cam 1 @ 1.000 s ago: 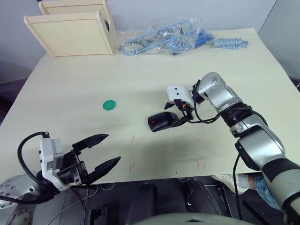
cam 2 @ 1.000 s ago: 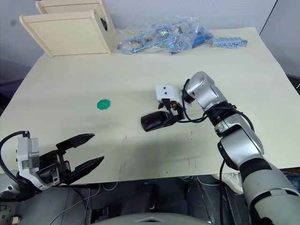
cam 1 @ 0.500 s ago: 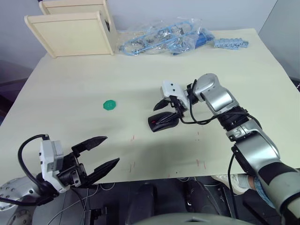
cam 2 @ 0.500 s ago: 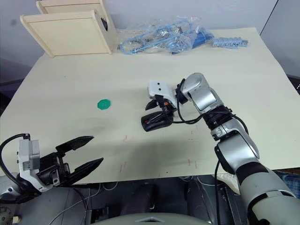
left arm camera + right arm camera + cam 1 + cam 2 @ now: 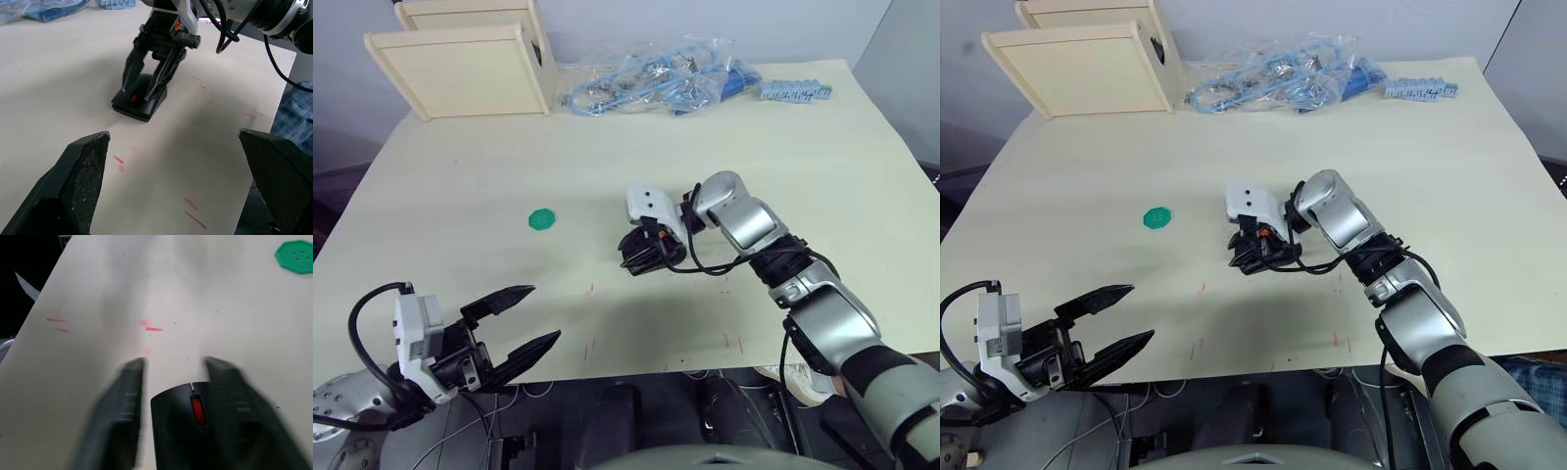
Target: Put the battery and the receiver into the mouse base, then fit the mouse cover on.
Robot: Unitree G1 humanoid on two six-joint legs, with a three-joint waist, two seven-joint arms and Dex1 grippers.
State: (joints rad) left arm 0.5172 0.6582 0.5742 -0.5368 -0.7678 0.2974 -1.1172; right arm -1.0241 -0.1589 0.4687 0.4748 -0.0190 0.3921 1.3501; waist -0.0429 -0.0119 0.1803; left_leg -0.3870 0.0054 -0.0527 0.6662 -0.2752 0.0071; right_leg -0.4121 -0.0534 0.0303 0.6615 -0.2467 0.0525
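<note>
Mouse base (image 5: 139, 95), black with a red patch, sits mid-worktop (image 5: 460, 176), largely hidden beneath the right hand (image 5: 150, 83), whose fingers straddle it, closing. Whether they touch it is unclear. Left hand (image 5: 524, 323) hovers open at the near left edge. A green disc (image 5: 541, 218) lies well left.

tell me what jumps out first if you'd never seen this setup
The right gripper stands over a black mouse with a red wheel in the middle of the table, its closing fingers straddling it. The left gripper hangs open over the table's near edge, and a green disc lies alone between them.
</note>
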